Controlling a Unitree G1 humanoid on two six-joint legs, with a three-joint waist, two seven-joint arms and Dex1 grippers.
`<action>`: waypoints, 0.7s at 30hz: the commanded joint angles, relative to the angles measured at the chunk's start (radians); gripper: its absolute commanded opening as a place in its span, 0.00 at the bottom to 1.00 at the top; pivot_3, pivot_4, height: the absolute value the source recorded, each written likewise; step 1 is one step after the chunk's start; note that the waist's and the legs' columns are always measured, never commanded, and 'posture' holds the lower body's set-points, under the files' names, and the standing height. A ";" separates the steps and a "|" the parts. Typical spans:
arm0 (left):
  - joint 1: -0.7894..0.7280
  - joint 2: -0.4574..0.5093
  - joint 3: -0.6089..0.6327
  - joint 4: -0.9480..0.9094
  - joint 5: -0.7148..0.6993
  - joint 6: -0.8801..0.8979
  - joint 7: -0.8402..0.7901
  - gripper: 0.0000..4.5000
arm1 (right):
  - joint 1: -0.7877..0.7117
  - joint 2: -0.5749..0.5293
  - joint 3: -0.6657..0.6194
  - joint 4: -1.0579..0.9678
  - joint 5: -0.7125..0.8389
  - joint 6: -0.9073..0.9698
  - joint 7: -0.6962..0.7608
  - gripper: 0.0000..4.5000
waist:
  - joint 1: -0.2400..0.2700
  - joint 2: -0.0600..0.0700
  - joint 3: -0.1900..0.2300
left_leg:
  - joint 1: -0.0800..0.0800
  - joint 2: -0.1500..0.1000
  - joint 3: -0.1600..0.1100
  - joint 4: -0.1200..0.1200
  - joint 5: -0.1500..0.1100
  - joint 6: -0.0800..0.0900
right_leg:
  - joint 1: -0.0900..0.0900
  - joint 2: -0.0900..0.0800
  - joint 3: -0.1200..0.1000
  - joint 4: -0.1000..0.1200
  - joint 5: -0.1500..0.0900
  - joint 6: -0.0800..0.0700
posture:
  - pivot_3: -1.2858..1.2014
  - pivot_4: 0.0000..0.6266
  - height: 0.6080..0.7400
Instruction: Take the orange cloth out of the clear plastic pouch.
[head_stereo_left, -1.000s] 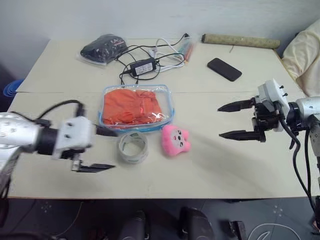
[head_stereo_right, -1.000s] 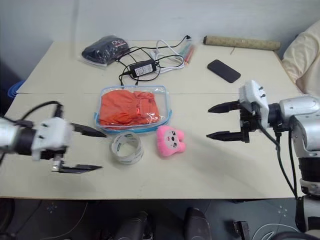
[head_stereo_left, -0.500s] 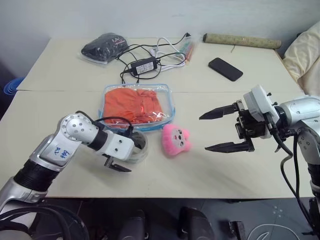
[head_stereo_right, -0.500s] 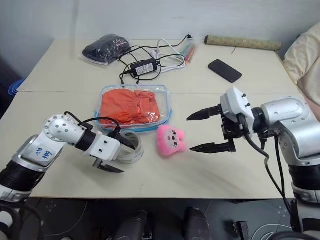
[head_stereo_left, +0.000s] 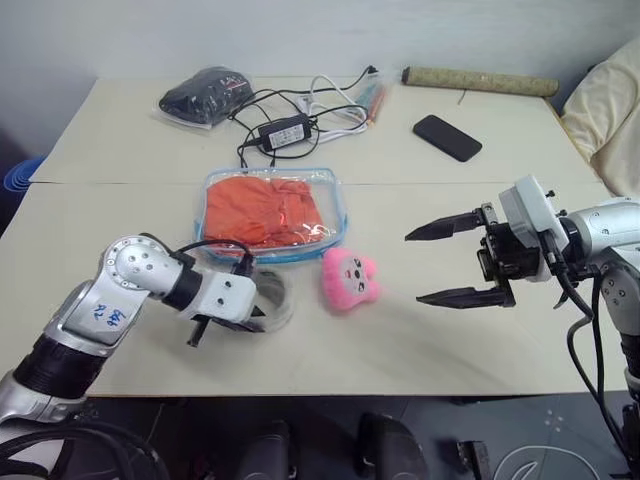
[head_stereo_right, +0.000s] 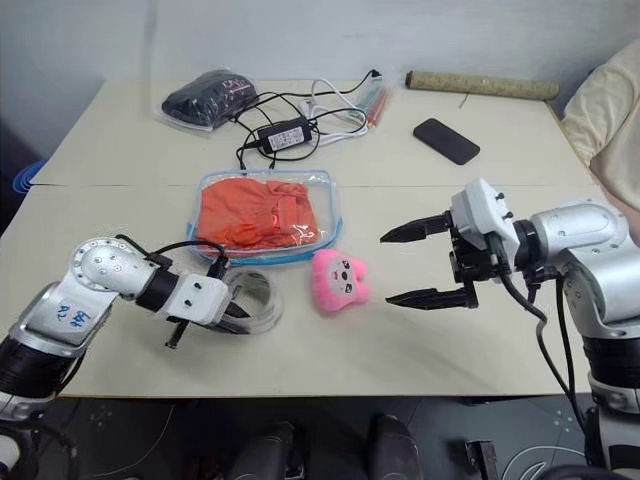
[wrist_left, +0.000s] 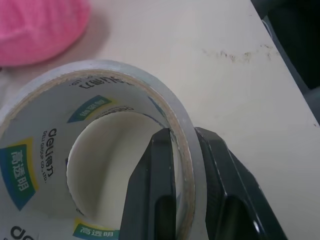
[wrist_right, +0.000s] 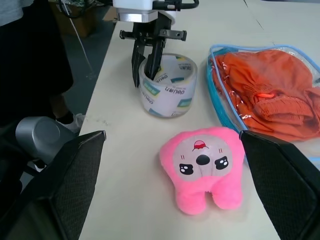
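Left wrist view: left hand (wrist_left: 186, 185) now pinches the tape roll's (wrist_left: 95, 165) wall, no longer spread; right hand (head_stereo_left: 452, 261) gapes, holding nothing.

Bright orange cloth (head_stereo_left: 262, 212) shows through the clear plastic pouch (head_stereo_left: 338, 203) with its light blue edging. The tape roll (wrist_right: 167, 85) is translucent, its white core printed with blue, green and yellow patches. The plush toy (head_stereo_left: 349, 281) is pink with a small black-and-white face. The table (head_stereo_left: 420, 330) is pale beige. The phone (head_stereo_left: 448, 138) is black.
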 joint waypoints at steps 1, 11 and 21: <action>0.095 0.046 0.184 -0.109 -0.087 0.121 0.061 0.07 | -0.025 0.017 0.007 0.009 -0.001 -0.024 -0.003 1.00 | 0.002 -0.001 0.000 | 0.000 0.000 0.000 0.000 0.000 0.000 | 0.000 0.000 0.000 0.000 0.000 0.000 | 0.52 0.24 1.00; 0.472 0.104 0.694 0.268 0.099 -0.033 0.312 0.07 | -0.097 0.117 0.035 0.019 0.082 0.066 -0.025 1.00 | 0.005 -0.002 0.000 | 0.003 0.005 0.003 0.000 -0.001 0.001 | -0.001 0.000 0.004 0.002 0.000 0.000 | 0.52 0.24 1.00; 0.583 0.124 0.742 0.561 0.143 -0.171 0.405 0.14 | -0.131 0.189 0.085 0.066 0.049 0.040 -0.017 1.00 | -0.003 -0.007 -0.002 | 0.005 0.005 0.008 0.000 -0.004 0.001 | -0.004 0.000 0.009 0.004 0.000 -0.001 | 0.52 0.24 1.00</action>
